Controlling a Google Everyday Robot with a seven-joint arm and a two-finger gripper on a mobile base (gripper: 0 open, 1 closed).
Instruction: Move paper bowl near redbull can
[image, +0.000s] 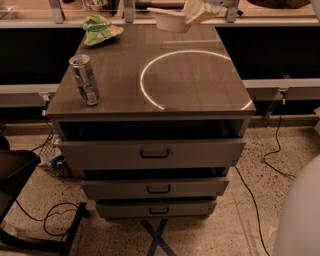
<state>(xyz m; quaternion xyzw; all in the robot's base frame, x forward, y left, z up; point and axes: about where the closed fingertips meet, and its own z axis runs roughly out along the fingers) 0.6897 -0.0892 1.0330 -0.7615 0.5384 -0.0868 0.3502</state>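
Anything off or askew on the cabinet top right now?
Nothing spilled or damaged. The redbull can stands upright at the left front. The paper bowl looks tilted at the far edge, with the gripper at its rim. The bright arc is only glare.

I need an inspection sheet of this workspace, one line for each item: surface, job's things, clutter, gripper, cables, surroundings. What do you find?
Surface: grey cabinet top, with a bright ring of reflected light on it.
Job's things: paper bowl at the far edge; redbull can upright near the front left corner, well apart from the bowl.
Clutter: green snack bag at the far left.
Gripper: gripper at the far edge, at the bowl's right rim.
Cables: black cable across the floor on the right; more on the left floor.
Surroundings: three drawers below the top; speckled floor; blue tape cross.
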